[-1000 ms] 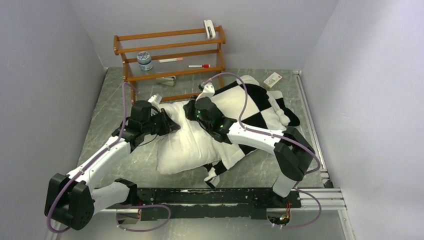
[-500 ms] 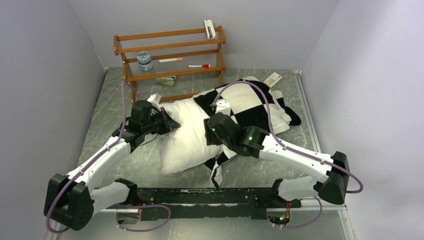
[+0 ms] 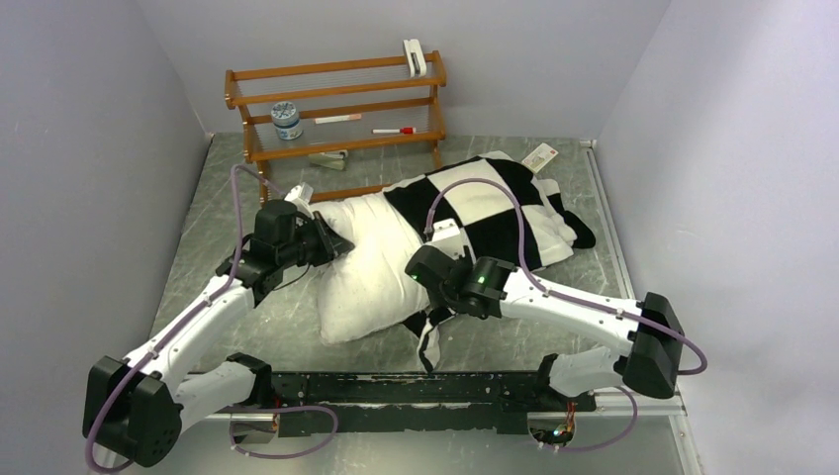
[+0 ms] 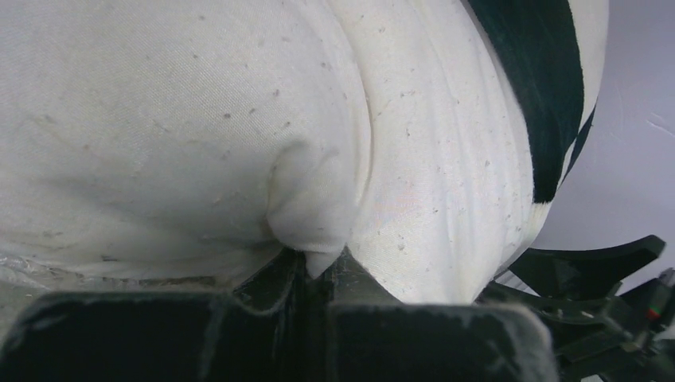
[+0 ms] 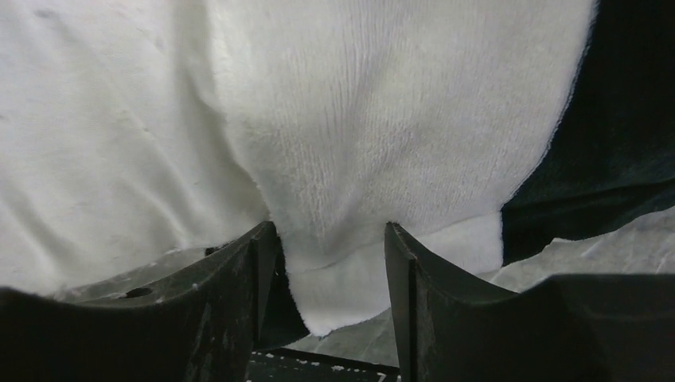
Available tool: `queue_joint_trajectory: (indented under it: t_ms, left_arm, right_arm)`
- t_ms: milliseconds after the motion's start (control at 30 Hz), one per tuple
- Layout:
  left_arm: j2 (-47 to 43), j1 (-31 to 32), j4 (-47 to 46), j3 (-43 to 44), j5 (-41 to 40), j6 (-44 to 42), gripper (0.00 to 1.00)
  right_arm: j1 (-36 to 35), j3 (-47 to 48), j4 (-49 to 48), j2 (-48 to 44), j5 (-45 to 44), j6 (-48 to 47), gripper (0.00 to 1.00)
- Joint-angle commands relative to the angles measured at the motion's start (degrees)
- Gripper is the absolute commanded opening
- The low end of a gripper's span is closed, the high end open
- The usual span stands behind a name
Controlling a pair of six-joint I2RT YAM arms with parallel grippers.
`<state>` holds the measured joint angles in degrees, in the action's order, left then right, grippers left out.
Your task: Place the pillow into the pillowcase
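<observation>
Both reaching forward low, left fingers [image 4: 285, 275] pinch the pillow [image 4: 159, 119]; right fingers [image 5: 239, 302] gape around the pillowcase [image 5: 382, 119] edge.

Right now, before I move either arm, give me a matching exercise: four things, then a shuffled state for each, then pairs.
1 left fingers
2 right fingers
3 pillow
4 pillowcase

A apart, plush flap between them
B checkered, covering one end of the cushion
C shut on a pinch of white fabric
D plain white, part uncovered

Pairs: 1-C, 2-A, 3-D, 4-B
</observation>
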<state>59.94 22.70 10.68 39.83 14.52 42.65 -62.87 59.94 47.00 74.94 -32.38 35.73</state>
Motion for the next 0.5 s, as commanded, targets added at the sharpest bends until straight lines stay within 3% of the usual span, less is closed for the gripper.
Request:
queue_joint_trajectory:
  t_ms: [0,67,100,133,167,300,367,467]
  left_arm:
    - [-1.6,1.2,-3.1,2.0,0.6,2.7,0.05]
    - [-2.2,1.2,-3.0,2.5,0.2,2.8,0.05]
    - [-2.7,1.3,-2.9,2.7,-0.2,2.7,0.05]
    - [-3.2,1.2,-2.4,2.9,-1.0,2.6,0.05]
    - [-3.7,1.3,-1.8,3.1,-2.0,2.5,0.05]
    - [-4.7,1.3,-2.8,2.9,-3.8,4.2,0.05]
    - [-4.4,1.7,-3.5,2.8,-5.0,4.7,0.05]
    - [-3.1,5.0,-2.6,3.6,-9.9,2.2,0.05]
  right_arm:
    - [-0.3,-2.9,-2.5,1.5,-2.6,1.1,0.53]
    - [-0.4,-2.9,-3.9,2.7,-2.0,0.8,0.42]
    - [-0.5,-1.3,-4.2,3.8,-0.8,0.4,0.29]
    - [-0.9,0.8,-3.9,4.5,0.4,0.0,0.10]
    - [-1.9,2.9,-3.7,4.7,1.2,-0.3,0.00]
    - [-5.4,8.0,-10.7,2.0,8.1,-3.3,0.00]
    - [-6.1,6.3,-19.7,-1.6,15.6,-4.3,0.00]
    - [-6.4,-0.1,-31.5,-6.2,18.9,-2.8,0.00]
